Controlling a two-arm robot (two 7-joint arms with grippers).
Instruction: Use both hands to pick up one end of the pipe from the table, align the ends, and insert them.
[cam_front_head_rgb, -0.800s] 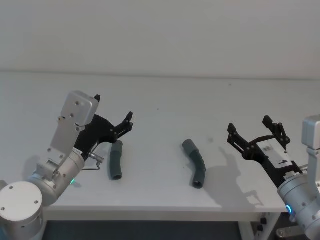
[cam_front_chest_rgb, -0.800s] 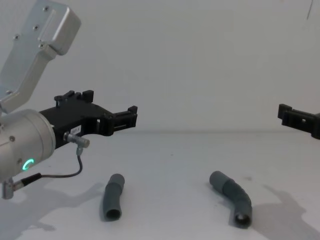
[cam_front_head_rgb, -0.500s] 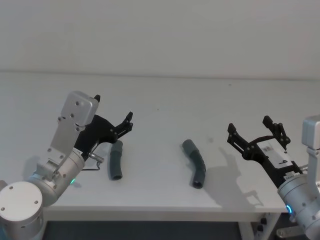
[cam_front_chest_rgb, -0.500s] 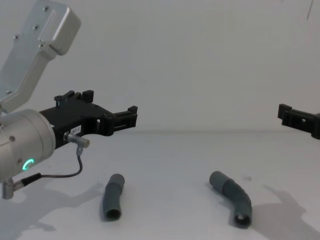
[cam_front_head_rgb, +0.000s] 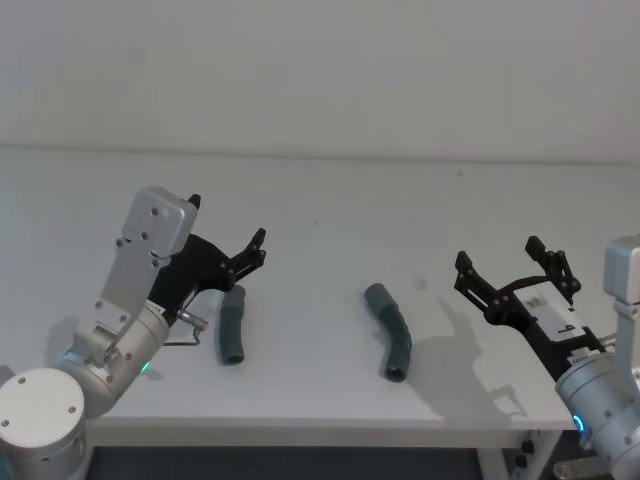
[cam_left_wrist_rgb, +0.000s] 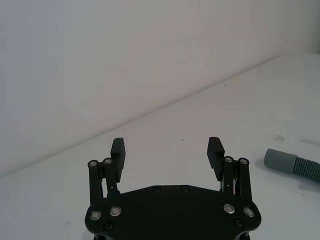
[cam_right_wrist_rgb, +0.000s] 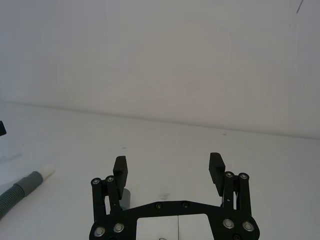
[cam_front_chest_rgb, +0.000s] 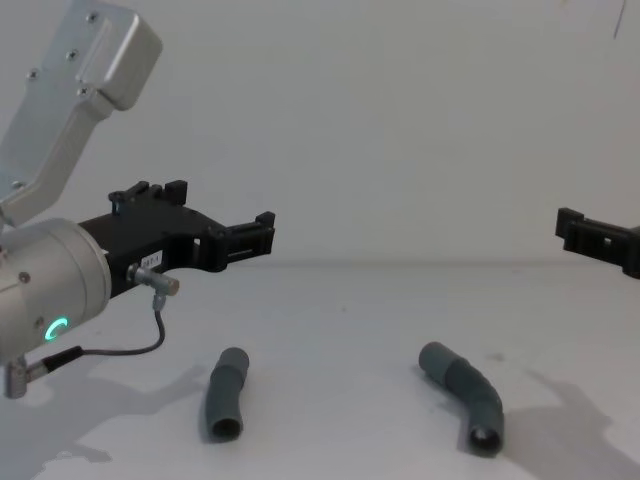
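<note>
Leftmost, the left gripper hovers with fingers apart, and the stubby piece lies on the table just beneath its fingertips. The longer piece lies well apart from the right gripper, whose fingers are also spread; the chest view's edge cuts it off.

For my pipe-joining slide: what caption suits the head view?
Open left gripper hovers near the stubby pipe piece, open right gripper beside the elbow piece; both pieces lie apart on the table.

Head looks down, chest across; both share table.
</note>
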